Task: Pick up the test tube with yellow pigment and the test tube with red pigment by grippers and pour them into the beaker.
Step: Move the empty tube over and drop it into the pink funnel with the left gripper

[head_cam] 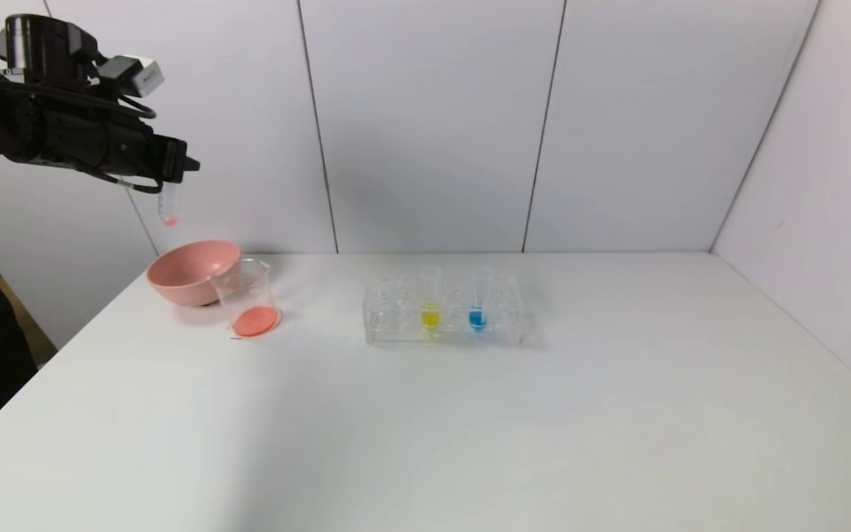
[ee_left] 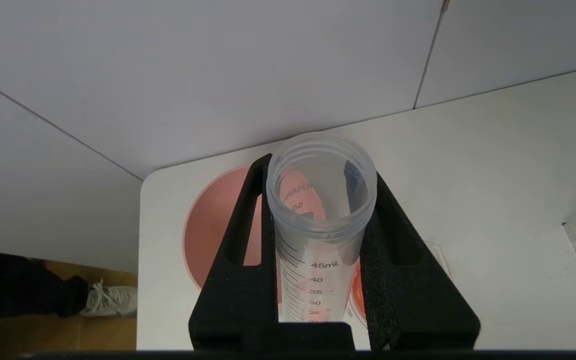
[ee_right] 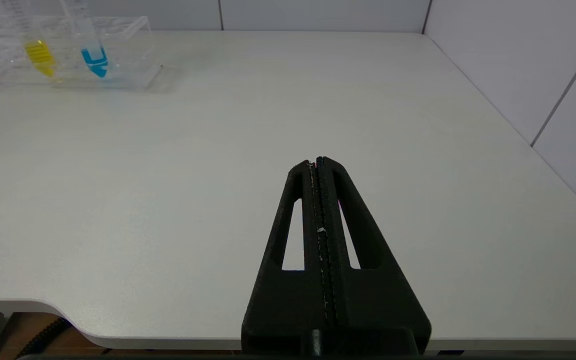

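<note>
While the left gripper clamps the nearly empty red test tube high above the pink bowl, the beaker beside the bowl holds red; the yellow tube waits racked, right gripper pinched shut, empty.

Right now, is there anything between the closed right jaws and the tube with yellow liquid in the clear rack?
Nothing visible: bare white table lies between the right gripper and the yellow-liquid tube; the blue-liquid tube stands beside it.
</note>
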You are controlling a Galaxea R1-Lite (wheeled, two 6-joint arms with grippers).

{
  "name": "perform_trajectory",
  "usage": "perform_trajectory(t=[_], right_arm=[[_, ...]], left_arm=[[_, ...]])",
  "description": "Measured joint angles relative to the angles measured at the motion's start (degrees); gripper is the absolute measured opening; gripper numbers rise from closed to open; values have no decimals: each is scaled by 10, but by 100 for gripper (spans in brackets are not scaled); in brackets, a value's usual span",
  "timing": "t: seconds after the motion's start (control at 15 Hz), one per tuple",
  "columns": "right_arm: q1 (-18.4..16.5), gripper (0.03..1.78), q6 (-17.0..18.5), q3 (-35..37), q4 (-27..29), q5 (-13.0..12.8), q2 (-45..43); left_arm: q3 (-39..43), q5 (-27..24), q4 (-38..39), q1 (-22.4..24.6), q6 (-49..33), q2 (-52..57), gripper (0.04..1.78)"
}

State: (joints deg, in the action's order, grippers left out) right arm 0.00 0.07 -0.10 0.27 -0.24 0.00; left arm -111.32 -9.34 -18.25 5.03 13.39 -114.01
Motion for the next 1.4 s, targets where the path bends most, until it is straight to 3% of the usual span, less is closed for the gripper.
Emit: perform_trajectory(t=[0.27, 0.73, 1.4], right_arm=[[0, 11, 0, 0, 0, 0, 0], [0, 11, 0, 0, 0, 0, 0], [0, 11, 0, 0, 0, 0, 0]], left_arm=[[42, 1, 45, 16, -26, -26, 47], [182, -1, 299, 58, -74, -65, 47], [134, -17, 356, 85, -77, -174, 47]])
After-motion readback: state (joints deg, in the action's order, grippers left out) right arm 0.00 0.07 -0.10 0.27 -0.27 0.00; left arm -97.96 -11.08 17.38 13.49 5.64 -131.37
